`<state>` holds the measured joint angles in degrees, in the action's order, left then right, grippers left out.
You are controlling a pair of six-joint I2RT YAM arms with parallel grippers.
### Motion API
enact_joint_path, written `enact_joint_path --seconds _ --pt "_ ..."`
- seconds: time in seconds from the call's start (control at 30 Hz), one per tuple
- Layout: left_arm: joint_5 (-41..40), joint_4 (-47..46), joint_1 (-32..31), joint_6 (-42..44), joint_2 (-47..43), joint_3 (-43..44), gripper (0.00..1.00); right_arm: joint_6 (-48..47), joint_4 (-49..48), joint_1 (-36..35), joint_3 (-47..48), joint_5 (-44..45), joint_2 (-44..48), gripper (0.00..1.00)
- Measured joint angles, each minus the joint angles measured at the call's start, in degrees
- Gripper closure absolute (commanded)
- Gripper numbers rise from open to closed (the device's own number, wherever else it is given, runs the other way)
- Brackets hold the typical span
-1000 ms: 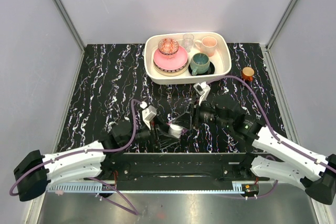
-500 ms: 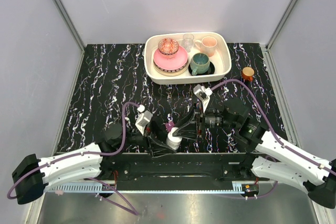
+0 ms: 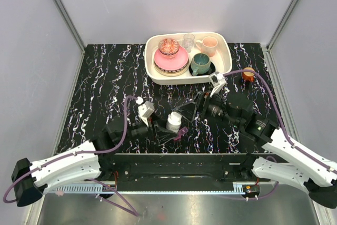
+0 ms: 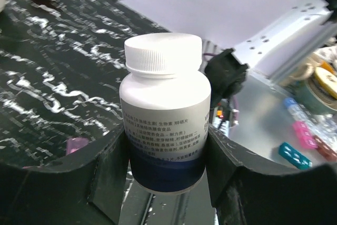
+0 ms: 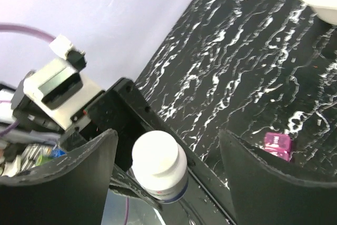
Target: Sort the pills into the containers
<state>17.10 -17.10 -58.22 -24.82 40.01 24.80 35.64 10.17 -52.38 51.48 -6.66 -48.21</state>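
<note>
Gripping the white pill bottle [image 4: 164, 109] upright by its body, the left claw [image 4: 166, 156] presents the capped top to the right claw [image 5: 167, 169]. That claw stands released nearby, likely for uncapping. The magenta pill box [image 3: 182, 131] lies on the desk [image 3: 105, 88] beside the bottle. No pills are visible.

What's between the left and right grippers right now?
The white bottle, cap on, clamped in the left gripper; the right gripper stands open, clear of it. Shows in the top view and the right wrist view.
</note>
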Motion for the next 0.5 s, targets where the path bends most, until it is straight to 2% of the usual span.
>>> enact_joint_path --seconds 0.17,0.3,0.43,0.5 --pt "-5.4 5.0 0.0 1.5 4.1 2.9 1.00 1.7 3.9 -0.2 3.6 7.9 -3.9 0.13" --pt "-7.4 6.6 -0.2 2.3 6.3 4.1 1.00 2.2 6.6 -1.6 5.2 11.8 -7.0 0.19" --pt "-8.5 7.1 -0.3 2.6 7.4 4.5 1.00 2.3 8.5 -3.4 6.1 14.2 -8.9 0.31" --pt "-8.8 7.2 -0.3 2.6 7.6 4.5 1.00 2.4 9.2 -4.1 6.1 14.8 -9.3 0.34"
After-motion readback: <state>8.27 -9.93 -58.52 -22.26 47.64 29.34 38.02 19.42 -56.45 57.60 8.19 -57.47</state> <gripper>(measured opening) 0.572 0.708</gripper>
